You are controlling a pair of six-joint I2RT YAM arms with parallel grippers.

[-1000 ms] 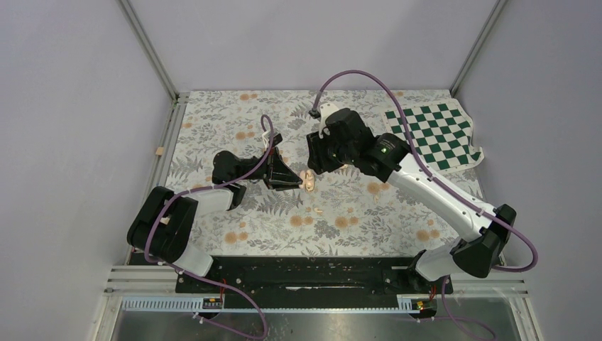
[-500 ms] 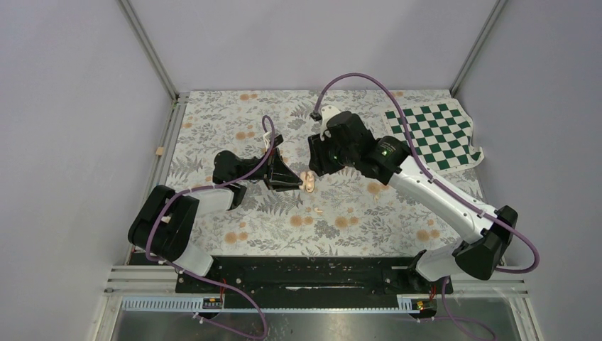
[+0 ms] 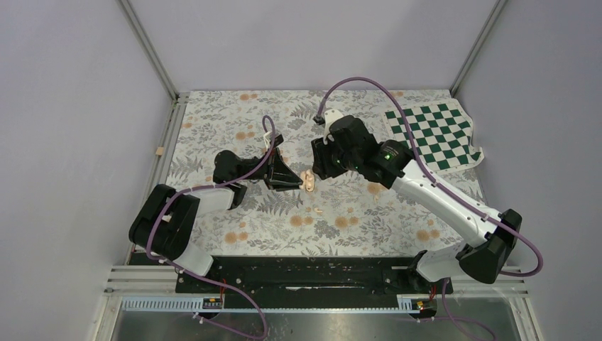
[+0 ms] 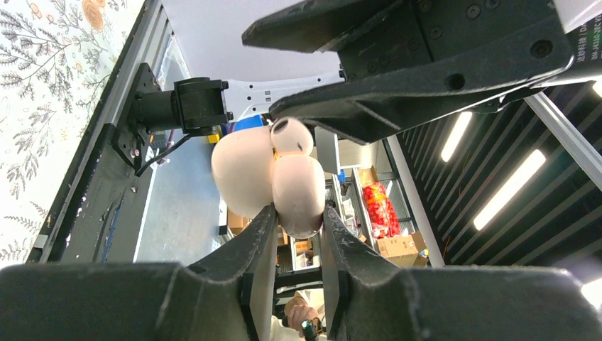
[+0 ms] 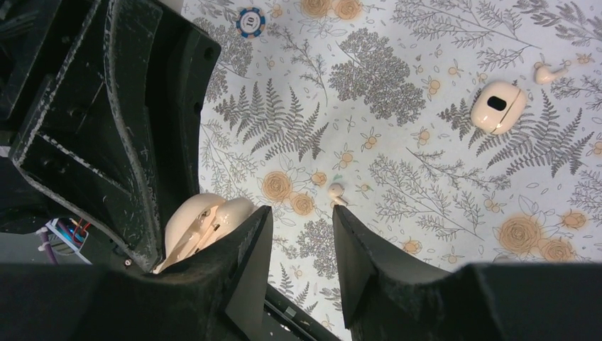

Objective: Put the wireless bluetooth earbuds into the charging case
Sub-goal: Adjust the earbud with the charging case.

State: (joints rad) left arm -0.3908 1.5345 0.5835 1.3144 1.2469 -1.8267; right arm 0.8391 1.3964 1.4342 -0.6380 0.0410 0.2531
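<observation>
My left gripper is shut on the charging case, a pale peach rounded shell held up off the mat. A small bud-shaped piece with a dark hole shows at the case's top. In the top view the case sits at the left gripper's tips, with my right gripper close beside it. From the right wrist the case shows with its lid open, just left of my open right gripper, which holds nothing. One earbud lies on the mat below; another lies farther off.
A pale rounded piece with a dark slot rests on the floral mat. A poker chip lies beyond the case. A green checkered cloth covers the far right corner. A loose earbud lies near the mat's middle.
The right arm has shifted slightly right and nearer, staying next to the held case. The left arm and the case have not moved.
</observation>
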